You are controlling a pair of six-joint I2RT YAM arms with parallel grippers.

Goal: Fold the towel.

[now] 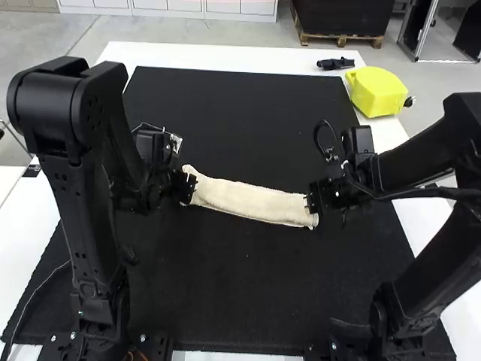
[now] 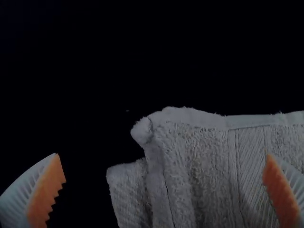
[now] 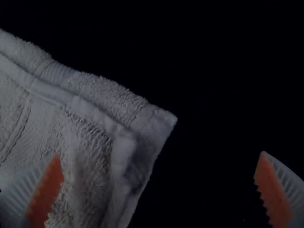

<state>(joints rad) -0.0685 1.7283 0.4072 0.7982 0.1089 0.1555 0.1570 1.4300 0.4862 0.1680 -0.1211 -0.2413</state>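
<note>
A black mat (image 1: 240, 293) spreads under the towel (image 1: 248, 201), which lies as a narrow, layered, cream strip on it. The left gripper (image 2: 164, 156) is spread wide at the towel's left end; the right gripper (image 3: 160, 154), equally wide, is at its right end. By the towel's ends, the upper-layer corner (image 2: 141, 130) and the lower-layer corner (image 3: 164, 118) show layers slightly out of line. The step seems to be taking or squaring these ends: centre the fingers, pinch every layer before lifting, and keep both ends level, lest one layer slip.
</note>
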